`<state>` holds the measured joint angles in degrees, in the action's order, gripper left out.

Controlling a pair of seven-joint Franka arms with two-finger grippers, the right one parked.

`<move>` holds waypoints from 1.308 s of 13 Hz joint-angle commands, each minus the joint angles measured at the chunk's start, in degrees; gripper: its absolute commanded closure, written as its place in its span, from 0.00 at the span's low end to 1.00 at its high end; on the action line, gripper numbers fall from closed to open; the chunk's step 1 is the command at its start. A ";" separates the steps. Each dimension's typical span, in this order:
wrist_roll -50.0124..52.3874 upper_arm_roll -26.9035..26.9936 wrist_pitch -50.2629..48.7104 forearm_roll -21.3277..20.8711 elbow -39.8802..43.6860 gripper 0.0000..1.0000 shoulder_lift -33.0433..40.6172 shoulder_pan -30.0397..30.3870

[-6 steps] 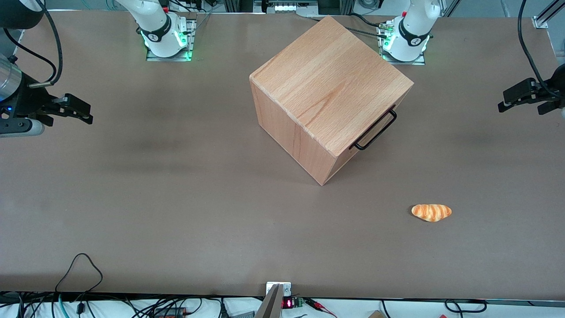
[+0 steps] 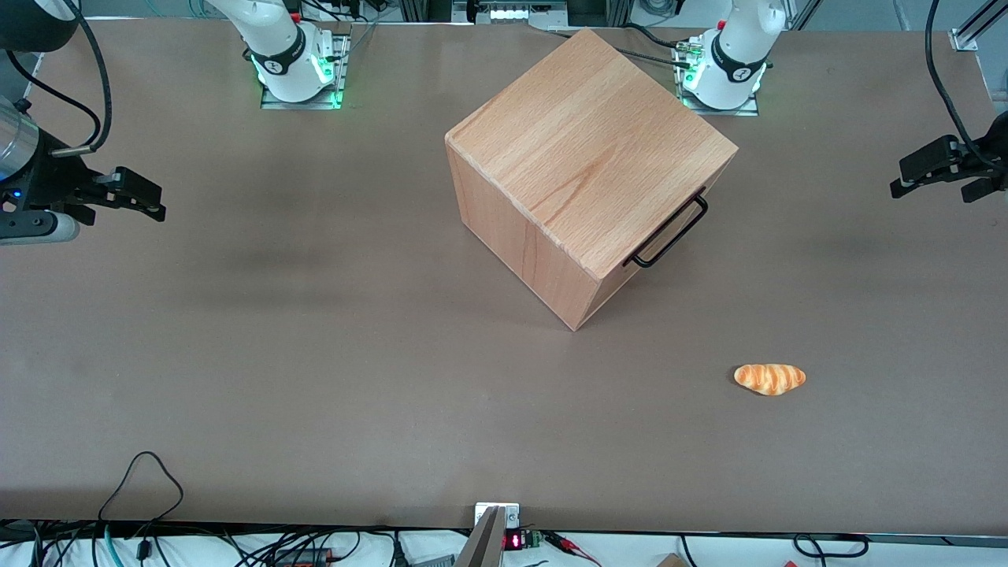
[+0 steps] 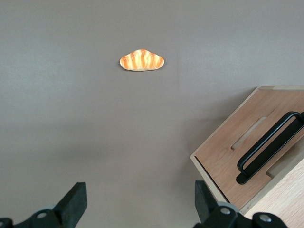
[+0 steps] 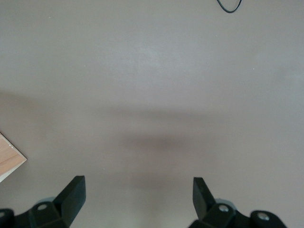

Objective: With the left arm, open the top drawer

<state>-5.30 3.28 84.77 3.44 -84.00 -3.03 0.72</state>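
Front view: the cabinet (image 2: pixel 587 169) sits mid-counter (image 2: pixel 315 354), its top drawer (image 3: pixel 247 156) shut, black handle (image 2: pixel 668 231) facing the working arm's end. The claw (image 2: pixel 898 181) hovers above the counter at that end, well apart from the handle, fingers (image 3: pixel 73 202) spread wide and empty. A bread roll (image 2: pixel 769 378) lies nearer the camera.

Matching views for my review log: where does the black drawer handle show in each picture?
Front view: black handle on the cabinet's face toward the working arm's end; gripper open, apart from it.
Left wrist view: handle on the drawer front.
Right wrist view: not in it.
Shared landmark: bread roll.
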 commanded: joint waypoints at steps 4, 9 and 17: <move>-0.50 0.24 -0.13 0.69 0.24 0.00 0.57 0.16; -0.50 0.07 0.05 0.77 -0.64 0.00 -0.05 0.24; -4.77 -6.96 7.66 1.39 -8.88 0.00 -2.06 -1.95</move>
<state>-6.29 -1.65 88.29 4.34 -89.34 -5.37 -0.78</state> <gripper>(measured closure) 0.000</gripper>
